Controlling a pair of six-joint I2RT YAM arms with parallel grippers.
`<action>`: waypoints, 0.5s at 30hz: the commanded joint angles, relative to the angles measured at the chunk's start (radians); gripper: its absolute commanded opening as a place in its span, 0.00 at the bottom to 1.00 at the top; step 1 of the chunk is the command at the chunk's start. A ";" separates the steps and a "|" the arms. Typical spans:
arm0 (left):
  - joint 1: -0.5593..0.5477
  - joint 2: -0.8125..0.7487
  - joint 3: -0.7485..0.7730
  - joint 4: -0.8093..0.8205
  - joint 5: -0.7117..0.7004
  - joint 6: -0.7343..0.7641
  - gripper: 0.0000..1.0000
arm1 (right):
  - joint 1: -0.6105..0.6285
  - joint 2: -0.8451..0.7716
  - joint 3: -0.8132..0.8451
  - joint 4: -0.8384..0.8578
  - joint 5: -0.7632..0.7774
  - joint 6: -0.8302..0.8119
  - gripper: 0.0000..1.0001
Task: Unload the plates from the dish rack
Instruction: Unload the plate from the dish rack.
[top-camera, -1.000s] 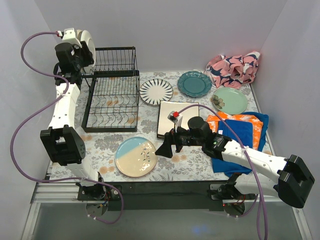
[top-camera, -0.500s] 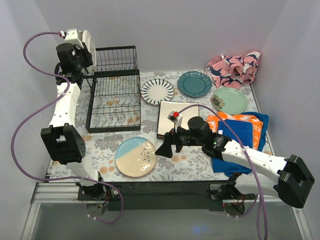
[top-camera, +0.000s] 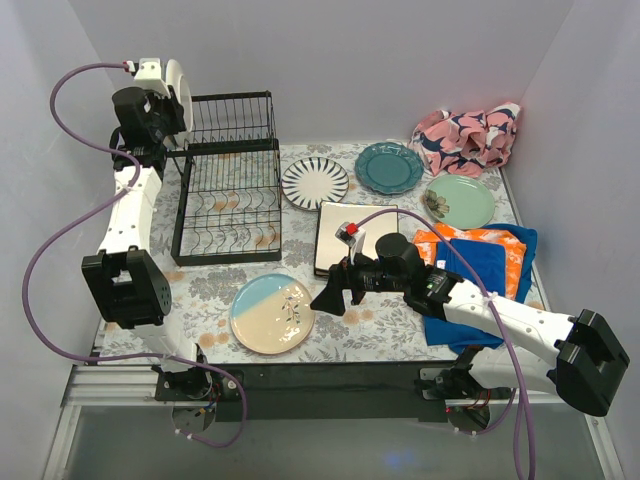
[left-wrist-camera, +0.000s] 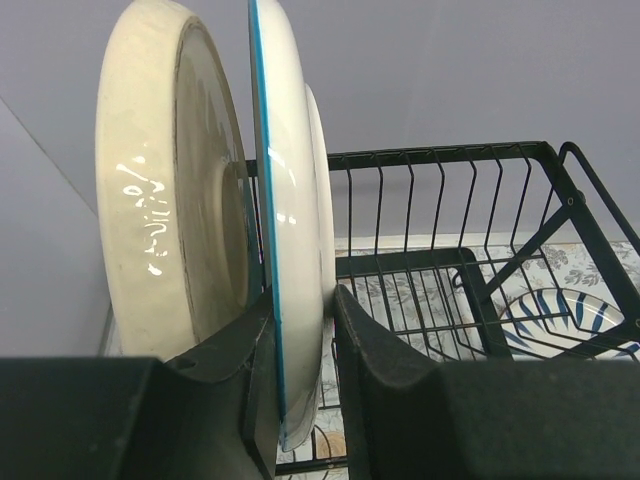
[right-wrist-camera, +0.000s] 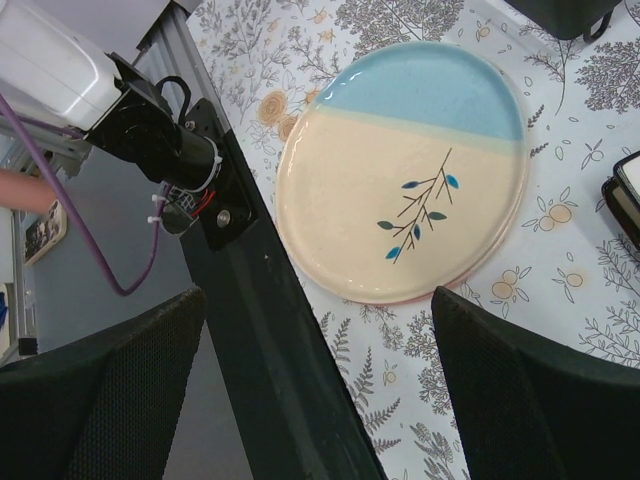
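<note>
Two plates show at the upper left. Your left gripper (left-wrist-camera: 300, 325) has its fingers pinched on the lower rim of the teal-edged plate (left-wrist-camera: 285, 180), which it holds upright on edge by the rack's left end. A cream plate (left-wrist-camera: 150, 210) stands just beside it, outside the fingers; you cannot tell what carries that one. To the right, the dish rack (top-camera: 228, 185) shows no plates in its slots from above, so I judge this to be the last carry-out step. Further right, five plates lie flat on the table (top-camera: 390, 320): the blue-and-cream plate (top-camera: 272, 313) at lower centre, the black-striped plate (top-camera: 315, 183), the square cream plate (top-camera: 355, 235), the teal plate (top-camera: 389, 167) and the pale green plate (top-camera: 459, 201). Your right gripper (top-camera: 332, 296) hovers just right of the blue-and-cream plate, fingers spread wide with nothing between them. Next you likely need to swing the held plate clear of the rack's tall frame, tip it flat and lower it onto a bare patch, taking care that the neighbouring cream plate does not drop.
</note>
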 joint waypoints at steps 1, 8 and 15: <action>-0.017 -0.025 0.087 0.044 0.064 0.076 0.00 | -0.001 -0.014 -0.007 0.044 0.019 -0.016 0.98; -0.017 -0.002 0.173 0.009 0.107 0.093 0.00 | -0.001 0.000 -0.002 0.044 0.023 -0.018 0.98; -0.017 -0.006 0.176 0.001 0.127 0.102 0.00 | -0.001 0.021 0.007 0.044 0.019 -0.016 0.98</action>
